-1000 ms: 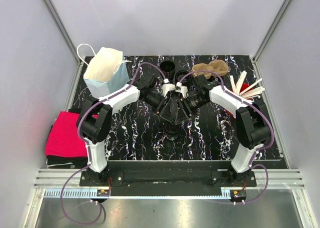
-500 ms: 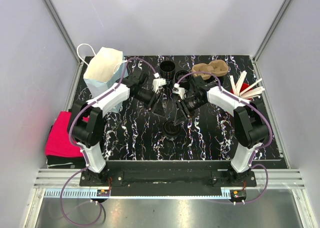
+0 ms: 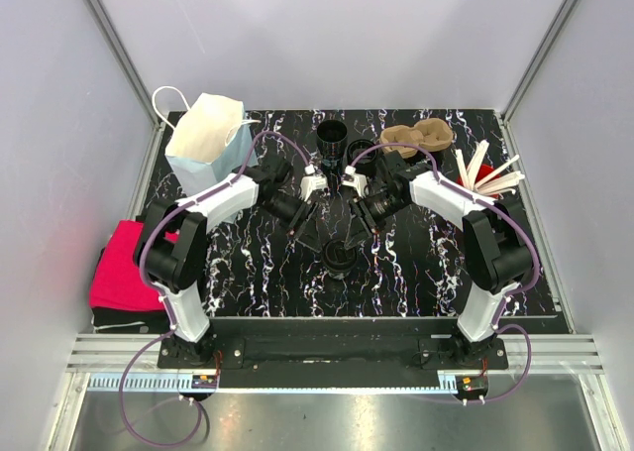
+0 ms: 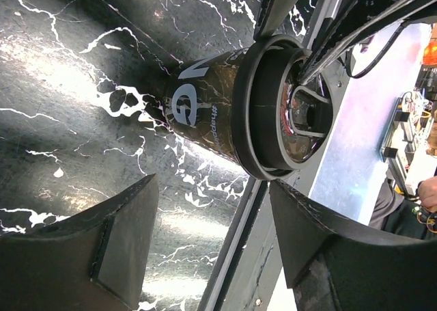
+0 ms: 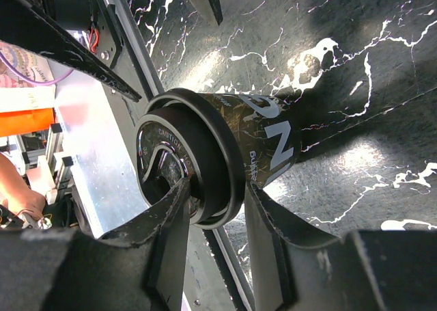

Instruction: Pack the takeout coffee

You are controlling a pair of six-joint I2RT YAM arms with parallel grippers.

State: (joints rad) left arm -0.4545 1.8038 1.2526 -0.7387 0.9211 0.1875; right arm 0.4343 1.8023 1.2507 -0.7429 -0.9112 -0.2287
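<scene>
The cup (image 5: 273, 140) stood upright at the middle of the bench (image 3: 416, 263), its lid (image 5: 160, 154) about to be clasped by your narrowed right tool (image 5: 215, 195), the nearer one, while your left tool (image 4: 212, 188) hung wide and apart on the cup's opposite side.

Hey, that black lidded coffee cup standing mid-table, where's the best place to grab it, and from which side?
Take the black lidded paper coffee cup by its black plastic lid, at a slant from the right. It stands upright, the lid's rim is its widest band, and the wall tapers below. The right gripper is closing on it there.
</scene>
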